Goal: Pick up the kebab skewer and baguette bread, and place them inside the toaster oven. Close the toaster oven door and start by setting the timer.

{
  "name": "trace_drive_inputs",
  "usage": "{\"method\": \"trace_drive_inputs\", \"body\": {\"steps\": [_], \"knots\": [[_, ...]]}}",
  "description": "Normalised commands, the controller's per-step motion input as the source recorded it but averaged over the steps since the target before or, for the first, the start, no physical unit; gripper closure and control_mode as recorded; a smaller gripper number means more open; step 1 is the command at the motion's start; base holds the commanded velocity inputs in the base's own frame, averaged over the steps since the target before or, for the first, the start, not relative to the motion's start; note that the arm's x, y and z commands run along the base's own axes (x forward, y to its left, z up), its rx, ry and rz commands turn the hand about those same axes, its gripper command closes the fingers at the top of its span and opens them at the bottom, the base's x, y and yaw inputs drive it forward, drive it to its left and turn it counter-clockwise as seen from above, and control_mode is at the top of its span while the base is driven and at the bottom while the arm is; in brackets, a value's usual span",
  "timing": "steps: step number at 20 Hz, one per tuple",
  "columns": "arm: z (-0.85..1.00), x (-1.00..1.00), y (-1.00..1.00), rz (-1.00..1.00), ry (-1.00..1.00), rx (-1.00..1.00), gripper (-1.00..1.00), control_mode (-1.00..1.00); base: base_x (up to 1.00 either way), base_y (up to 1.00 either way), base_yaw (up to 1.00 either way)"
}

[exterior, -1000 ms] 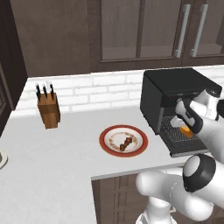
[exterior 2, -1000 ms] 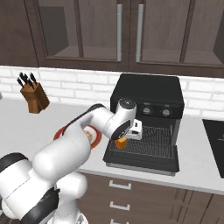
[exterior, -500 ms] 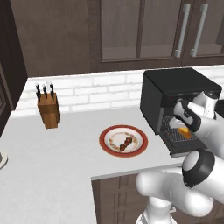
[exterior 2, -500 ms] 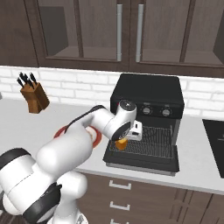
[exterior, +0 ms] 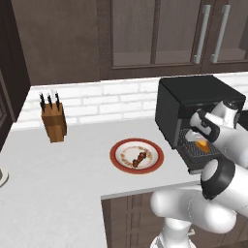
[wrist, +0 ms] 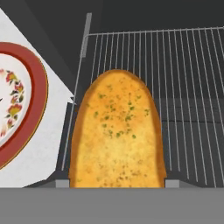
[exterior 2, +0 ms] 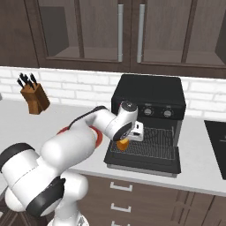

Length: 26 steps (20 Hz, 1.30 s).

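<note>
The black toaster oven (exterior 2: 150, 90) stands on the counter with its door (exterior 2: 145, 164) dropped open and flat in front. My gripper (exterior 2: 126, 140) hovers at the left front of the wire rack (wrist: 188, 87), shut on the golden baguette bread (wrist: 117, 131), which hangs just above the rack's left edge. From the other side the baguette bread (exterior: 202, 144) shows at the oven (exterior: 193, 97) mouth. The kebab skewer (exterior: 140, 157) lies on the red-rimmed plate (exterior: 120, 164), left of the oven.
A wooden knife block (exterior: 53, 122) stands by the back wall at the far left. Round knobs (exterior 2: 148, 111) line the oven's front panel. Dark cabinets hang above. A dark cooktop edge (exterior 2: 216, 137) lies right of the oven.
</note>
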Motion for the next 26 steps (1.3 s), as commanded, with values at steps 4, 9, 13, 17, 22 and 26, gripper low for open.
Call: {"method": "trace_drive_inputs", "body": {"steps": [4, 9, 13, 17, 22, 26], "knots": [[-0.09, 0.08, -0.01, 0.0, 0.0, 0.0, 1.0, -1.0, 0.0, 0.0, 0.0], [-0.12, 0.07, -0.04, 0.0, 0.0, 0.0, 1.0, -1.0, 0.0, 0.0, 0.0], [-0.08, 0.11, -0.08, 0.0, 0.0, 0.0, 1.0, -1.0, 0.0, 0.0, 0.0], [-0.09, 0.13, -0.05, 0.0, 0.0, 0.0, 1.0, -1.0, 0.0, 0.0, 0.0], [-0.05, 0.13, -0.1, 0.0, 0.0, 0.0, 1.0, -1.0, 0.0, 0.0, 0.0], [-0.08, 0.16, -0.1, 0.01, 0.0, 0.0, 1.0, -1.0, 0.0, 0.0, 0.0]]}}
